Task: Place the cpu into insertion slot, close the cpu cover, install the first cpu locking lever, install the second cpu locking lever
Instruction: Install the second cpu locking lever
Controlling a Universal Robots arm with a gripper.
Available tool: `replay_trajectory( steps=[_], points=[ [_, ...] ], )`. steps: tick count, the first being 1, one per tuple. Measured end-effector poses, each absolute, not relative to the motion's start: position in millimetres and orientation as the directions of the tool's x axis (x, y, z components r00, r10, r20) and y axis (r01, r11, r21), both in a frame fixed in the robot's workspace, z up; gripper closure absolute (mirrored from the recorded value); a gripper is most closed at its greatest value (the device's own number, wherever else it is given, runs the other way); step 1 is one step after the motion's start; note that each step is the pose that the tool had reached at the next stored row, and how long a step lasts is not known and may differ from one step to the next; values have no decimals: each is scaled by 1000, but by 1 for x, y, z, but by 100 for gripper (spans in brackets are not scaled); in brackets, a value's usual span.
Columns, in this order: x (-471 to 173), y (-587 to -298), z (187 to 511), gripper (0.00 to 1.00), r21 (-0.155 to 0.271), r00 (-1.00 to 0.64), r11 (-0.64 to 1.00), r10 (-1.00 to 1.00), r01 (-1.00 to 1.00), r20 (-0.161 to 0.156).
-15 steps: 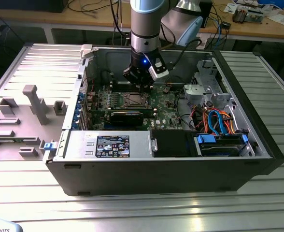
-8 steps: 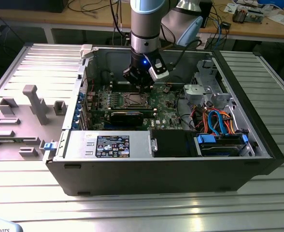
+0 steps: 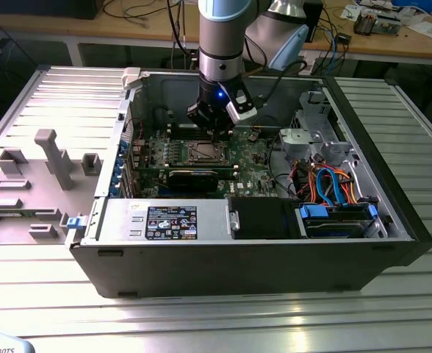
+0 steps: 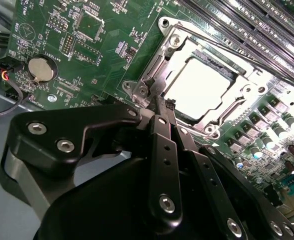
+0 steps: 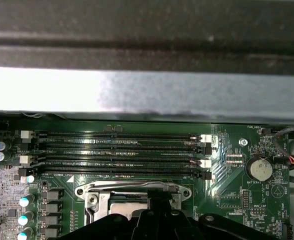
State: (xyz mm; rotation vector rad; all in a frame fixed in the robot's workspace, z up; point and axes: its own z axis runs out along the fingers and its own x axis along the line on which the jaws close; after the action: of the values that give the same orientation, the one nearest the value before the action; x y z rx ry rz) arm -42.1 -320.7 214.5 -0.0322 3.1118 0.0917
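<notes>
The cpu (image 4: 202, 87) lies in the insertion slot (image 4: 159, 60), its top a bright silver square. The cpu cover (image 4: 249, 92) lies flat over it as a silver frame around the window. My gripper (image 4: 159, 102) is shut, its black fingers pressed together with nothing seen between them. The tips stand at the corner of the socket rim. In the exterior view the gripper (image 3: 214, 131) hangs just above the insertion slot (image 3: 203, 153) inside the open computer case. In the first wrist view the fingertips (image 5: 159, 202) overlap the socket's edge (image 5: 94, 192).
Long memory slots (image 5: 117, 155) run beside the socket, with a coin battery (image 5: 261, 169) near them. A black expansion card (image 3: 194, 176), the power supply (image 3: 164, 219) and a drive bay with orange and blue cables (image 3: 333, 184) surround the board. A grey parts fixture (image 3: 32, 184) lies at the exterior view's left.
</notes>
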Motion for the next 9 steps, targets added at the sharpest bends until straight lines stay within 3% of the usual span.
replay_trajectory(
  steps=[9],
  points=[
    [-42, -322, 219, 89, 59, -999, 998, -20, -21, -29]
  ],
)
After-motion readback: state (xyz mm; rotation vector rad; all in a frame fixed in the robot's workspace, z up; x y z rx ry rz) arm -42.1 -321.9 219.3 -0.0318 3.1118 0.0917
